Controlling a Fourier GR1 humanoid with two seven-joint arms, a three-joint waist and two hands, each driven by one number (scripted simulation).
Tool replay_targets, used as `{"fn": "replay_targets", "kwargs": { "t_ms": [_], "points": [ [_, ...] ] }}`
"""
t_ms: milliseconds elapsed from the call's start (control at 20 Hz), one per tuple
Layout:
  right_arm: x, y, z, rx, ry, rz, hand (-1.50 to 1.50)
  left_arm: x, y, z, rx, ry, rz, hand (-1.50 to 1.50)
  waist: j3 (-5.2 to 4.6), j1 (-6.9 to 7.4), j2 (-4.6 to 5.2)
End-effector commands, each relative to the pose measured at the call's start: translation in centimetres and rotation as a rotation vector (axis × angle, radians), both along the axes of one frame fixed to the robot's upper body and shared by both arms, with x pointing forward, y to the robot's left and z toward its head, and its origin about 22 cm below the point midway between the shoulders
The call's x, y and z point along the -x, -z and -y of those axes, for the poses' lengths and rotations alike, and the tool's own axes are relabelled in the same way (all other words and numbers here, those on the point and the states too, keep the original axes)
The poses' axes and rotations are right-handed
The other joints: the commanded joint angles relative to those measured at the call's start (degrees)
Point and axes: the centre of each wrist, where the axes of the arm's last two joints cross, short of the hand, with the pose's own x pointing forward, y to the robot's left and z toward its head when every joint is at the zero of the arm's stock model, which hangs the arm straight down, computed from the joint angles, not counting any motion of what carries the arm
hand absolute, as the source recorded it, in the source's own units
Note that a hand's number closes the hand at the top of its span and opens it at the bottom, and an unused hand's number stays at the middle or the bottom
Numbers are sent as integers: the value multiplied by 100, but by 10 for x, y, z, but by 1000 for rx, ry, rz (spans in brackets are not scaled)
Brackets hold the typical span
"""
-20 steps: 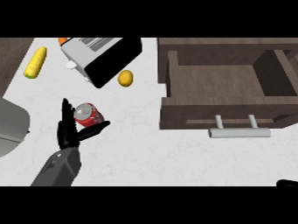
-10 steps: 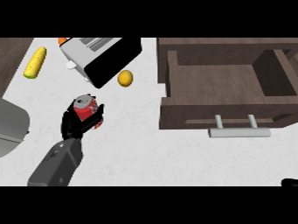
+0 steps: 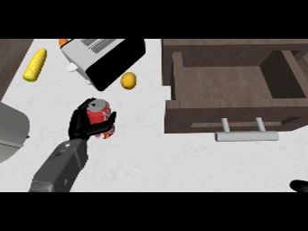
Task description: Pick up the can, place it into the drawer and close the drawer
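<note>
Lifting the red can [image 3: 100, 117] off the table [image 3: 156, 158], toward the open drawer [image 3: 233, 88].
Left robot hand [image 3: 84, 126], now curled around the can, is carrying it higher than a second ago; the drawer is waiting well to its right, handle [image 3: 246, 135] facing out.

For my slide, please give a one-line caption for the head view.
Left hand holds the red can over the counter, left of the open drawer.

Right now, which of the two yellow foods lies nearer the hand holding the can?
The small round one beside the toaster; the long corn cob lies farther left.
</note>
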Motion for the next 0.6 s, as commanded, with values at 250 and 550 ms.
{"fn": "replay_targets", "kwargs": {
  "t_ms": [250, 550],
  "points": [
    [10, -4, -12, -2, 8, 0, -150, -22, -22, 36, 54, 127, 88, 150, 7, 84, -41],
    [-4, 13, -1, 28, 32, 0, -150, -68, -81, 53, 3, 205, 62, 150, 8, 83, -25]
  ]
}}
